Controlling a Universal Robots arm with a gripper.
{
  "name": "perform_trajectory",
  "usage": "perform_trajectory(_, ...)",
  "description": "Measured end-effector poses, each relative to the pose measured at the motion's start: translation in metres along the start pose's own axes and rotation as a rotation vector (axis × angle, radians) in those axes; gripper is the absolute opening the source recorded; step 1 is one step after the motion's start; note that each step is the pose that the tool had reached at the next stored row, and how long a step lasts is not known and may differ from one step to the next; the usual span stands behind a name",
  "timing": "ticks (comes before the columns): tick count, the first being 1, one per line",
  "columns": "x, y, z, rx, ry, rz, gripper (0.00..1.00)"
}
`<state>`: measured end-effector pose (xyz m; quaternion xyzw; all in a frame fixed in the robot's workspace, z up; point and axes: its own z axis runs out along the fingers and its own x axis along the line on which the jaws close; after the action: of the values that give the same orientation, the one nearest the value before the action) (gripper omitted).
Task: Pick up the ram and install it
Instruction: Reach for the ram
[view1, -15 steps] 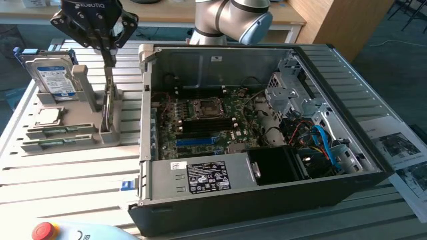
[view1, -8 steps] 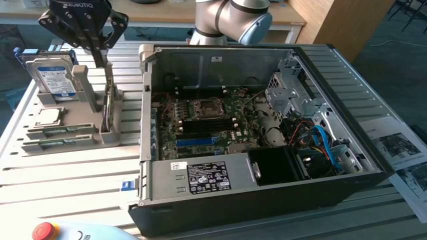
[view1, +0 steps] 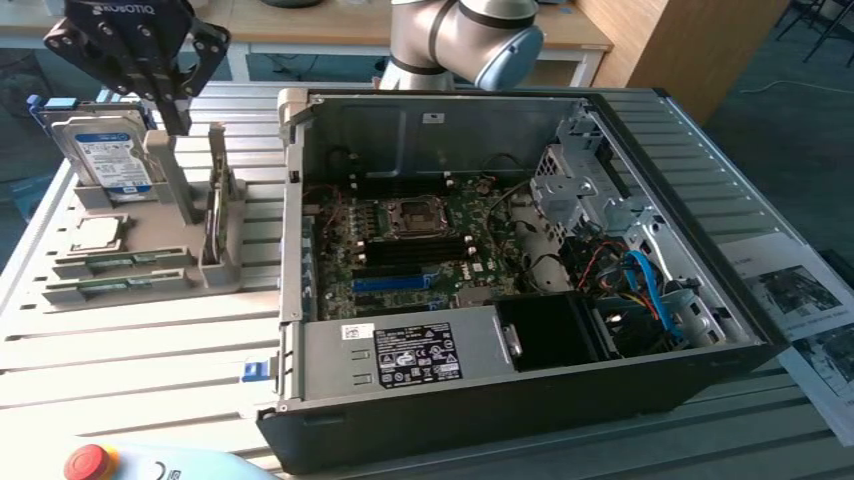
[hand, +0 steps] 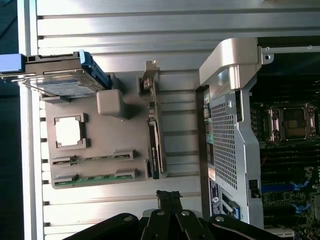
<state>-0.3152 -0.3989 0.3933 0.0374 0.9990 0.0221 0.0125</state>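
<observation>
Two green ram sticks (view1: 118, 263) stand on edge in slots of a grey holder (view1: 160, 250) at the exterior view's left, outside the computer case; in the wrist view the ram (hand: 94, 177) shows green between grey clips. A third thin board (hand: 154, 145) stands on edge in an upright bracket of the same holder. My gripper (view1: 178, 112) hangs above the holder, between the hard drive and the upright bracket, shut with nothing in it. Its fingertips (hand: 169, 196) show pressed together just off the end of the upright board. The motherboard (view1: 400, 235) lies inside the open case.
A silver-and-blue hard drive (view1: 107, 150) stands upright in the holder, with a square processor (view1: 96, 235) beside it. The open case (view1: 534, 400) has tall walls, a blue slot (view1: 400, 282), a drive cage and cables. A red stop button (view1: 87, 462) and papers (view1: 801, 300) lie near the table edges.
</observation>
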Motion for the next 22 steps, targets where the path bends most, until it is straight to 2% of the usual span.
perform_trajectory(22, 0.046, -0.0034, -0.0013, 0.0001, 0.0000, 0.000, 0.11)
